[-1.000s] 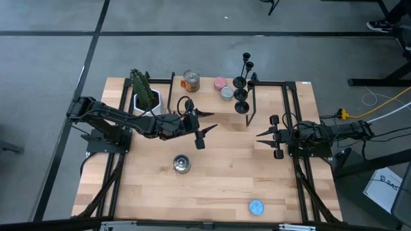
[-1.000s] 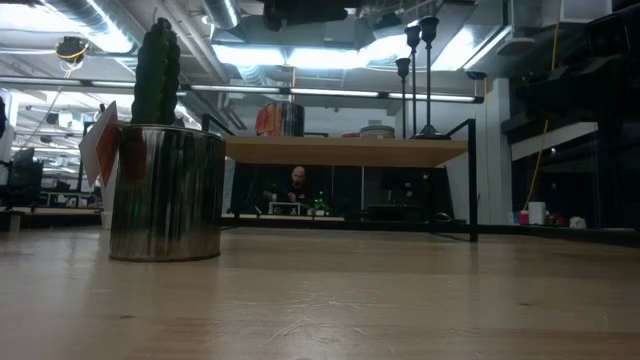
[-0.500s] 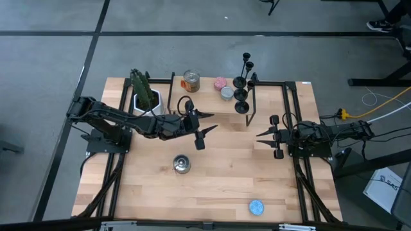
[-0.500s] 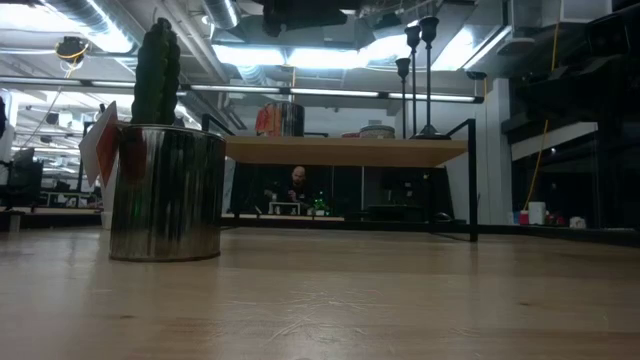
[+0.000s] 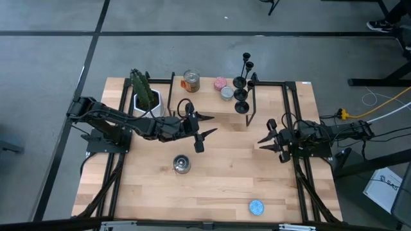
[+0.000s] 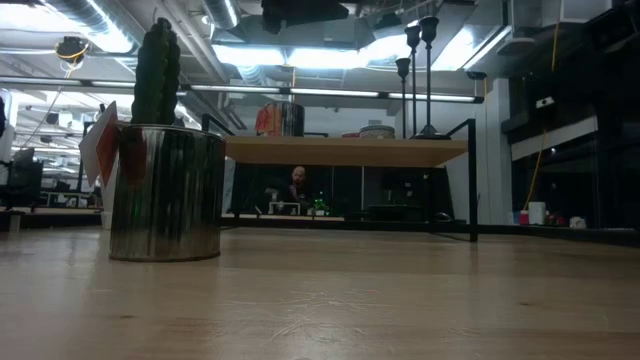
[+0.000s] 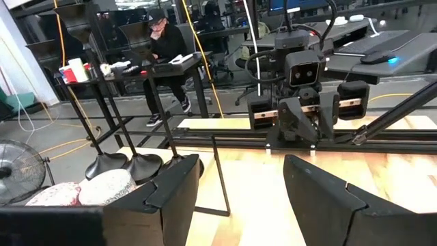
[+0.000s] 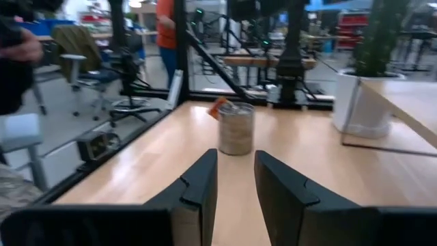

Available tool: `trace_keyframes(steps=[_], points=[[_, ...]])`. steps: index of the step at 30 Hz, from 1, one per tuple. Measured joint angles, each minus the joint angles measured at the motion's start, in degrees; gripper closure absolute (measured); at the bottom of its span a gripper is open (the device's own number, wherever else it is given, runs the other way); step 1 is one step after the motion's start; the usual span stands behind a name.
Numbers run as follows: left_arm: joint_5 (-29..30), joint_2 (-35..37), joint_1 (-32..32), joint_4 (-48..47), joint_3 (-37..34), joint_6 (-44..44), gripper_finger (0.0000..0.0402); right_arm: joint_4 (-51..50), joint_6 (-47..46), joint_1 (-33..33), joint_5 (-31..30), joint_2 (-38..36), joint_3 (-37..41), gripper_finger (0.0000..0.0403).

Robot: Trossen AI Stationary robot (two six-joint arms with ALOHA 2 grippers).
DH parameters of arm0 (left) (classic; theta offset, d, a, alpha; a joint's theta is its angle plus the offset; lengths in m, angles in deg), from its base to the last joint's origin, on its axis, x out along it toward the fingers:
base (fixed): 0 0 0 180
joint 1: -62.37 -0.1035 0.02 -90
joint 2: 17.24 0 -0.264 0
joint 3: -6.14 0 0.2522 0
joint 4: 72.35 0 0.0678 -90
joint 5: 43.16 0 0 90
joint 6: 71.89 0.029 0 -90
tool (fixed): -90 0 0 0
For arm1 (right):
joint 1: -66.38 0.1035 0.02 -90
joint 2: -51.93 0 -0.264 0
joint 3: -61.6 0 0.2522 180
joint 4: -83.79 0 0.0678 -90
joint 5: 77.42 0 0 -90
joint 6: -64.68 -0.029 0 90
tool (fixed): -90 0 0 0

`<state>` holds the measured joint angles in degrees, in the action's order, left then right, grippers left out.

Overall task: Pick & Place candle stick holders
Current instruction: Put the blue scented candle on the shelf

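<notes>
Overhead, the candle stick holders (image 5: 242, 90) stand clustered at the far edge of the wooden table (image 5: 212, 186), on a raised shelf beside two small round tins (image 5: 223, 88) and a can (image 5: 191, 81). Their bases overlap from above, so an exact count cannot be made. In the low view only three stems and cups (image 6: 418, 70) rise above the shelf; the bases are mostly hidden. In the left wrist view the stems show whole, up to the cups, with three bases (image 7: 140, 166) visible.

The left gripper (image 5: 204, 130) hovers near the table's middle, fingers (image 7: 321, 195) spread, holding nothing. The right gripper (image 5: 264, 140) hangs over the right side, well apart from the holders, its fingers (image 8: 201, 184) parted by a narrow gap with nothing between them. A shiny can (image 5: 182, 164) stands nearer the front, and a potted cactus (image 5: 142, 90) sits at the far left. A seated person (image 7: 164, 48) appears beyond the table.
</notes>
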<state>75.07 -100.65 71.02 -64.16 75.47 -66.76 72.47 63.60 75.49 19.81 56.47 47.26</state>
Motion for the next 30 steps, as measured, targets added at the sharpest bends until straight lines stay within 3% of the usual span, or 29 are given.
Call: trace_keyframes(steps=[9, 13, 18, 23, 30], points=[[0.00, 0.00, 0.00, 0.00, 0.00, -0.03, 0.0192, 1.34, -10.33, -0.02, 4.71, 0.00, -0.02, 0.0302], [0.00, -0.02, 0.00, 0.02, 0.00, -0.27, 0.0192, 2.65, -8.89, 1.28, 13.34, 0.00, -0.02, 0.0302], [0.00, -0.01, 0.00, 0.02, 0.00, -2.49, 0.0192, 2.16, -10.29, 5.87, 14.46, 1.89, -1.86, 0.0303], [0.07, -0.02, 0.00, 0.02, 0.00, -2.50, 0.0192, 0.94, -10.29, 12.27, 14.45, 9.22, -6.05, 0.0312], [0.11, -0.02, 0.00, 0.02, 0.00, -2.50, 0.0192, -0.29, -14.22, 21.75, 14.44, 25.73, -12.50, 0.0328]])
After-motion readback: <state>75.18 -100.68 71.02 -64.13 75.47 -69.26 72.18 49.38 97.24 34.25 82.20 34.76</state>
